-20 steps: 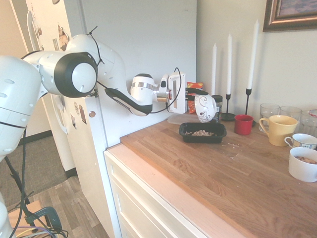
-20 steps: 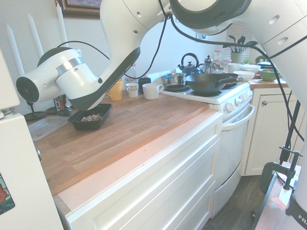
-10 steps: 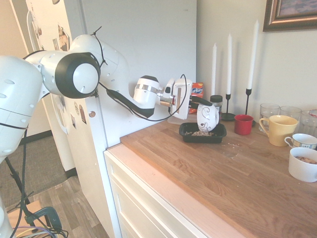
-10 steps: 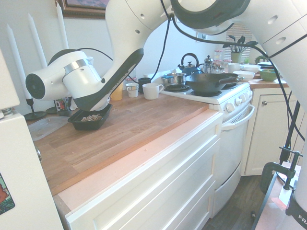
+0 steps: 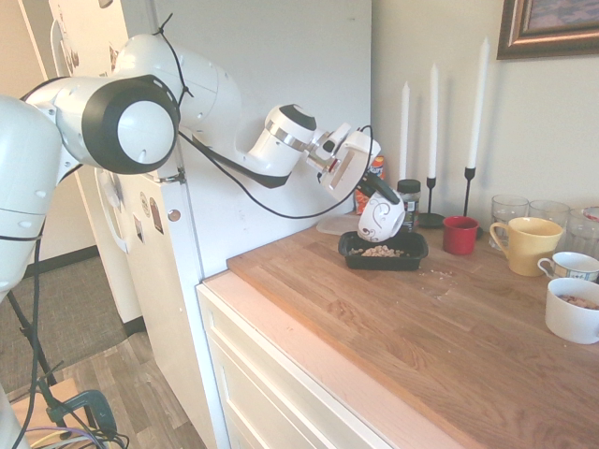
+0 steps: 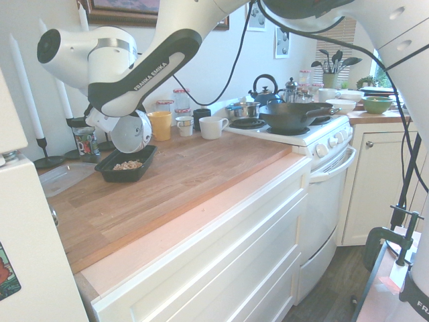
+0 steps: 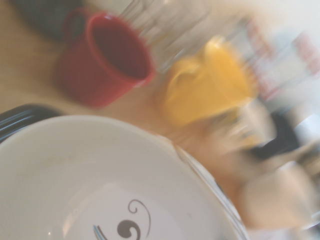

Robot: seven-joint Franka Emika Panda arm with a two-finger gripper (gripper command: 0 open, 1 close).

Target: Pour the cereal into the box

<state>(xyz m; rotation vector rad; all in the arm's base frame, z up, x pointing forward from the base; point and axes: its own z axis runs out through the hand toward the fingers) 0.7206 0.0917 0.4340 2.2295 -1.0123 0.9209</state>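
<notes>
Already the pour looks finished, or close to it. Nearest in the wrist view is the swirl-patterned bowl [image 7: 100, 185], its white inside bare of any cereal; beyond it, blurred, stand a red cup [image 7: 105, 57] and a yellow mug [image 7: 210, 87].

On the wooden worktop [image 5: 440, 327] a few stray crumbs lie just beside the black box [image 5: 382, 251], toward the cups. The cereal [image 5: 379, 251] rests as a loose tan heap inside the box, which sits near the back of the worktop, close to the wall. Just above the box's near end hangs the bowl [image 5: 381, 217], tilted with its mouth turned partly down and away, apart from the tray rather than touching it. The pincer [image 5: 376, 189] is clamped tight on the bowl's rim, angled downward from the arm.

Farther along stand another white cup [image 5: 573, 311] holding similar bits, a small patterned cup [image 5: 569, 267] and some clear glasses [image 5: 510, 208]; behind the box, candles [image 5: 477, 94] rise in dark holders against the wall.

Judging by the empty bowl and filled tray, what remains is righting the bowl and setting it down clear of the box.
</notes>
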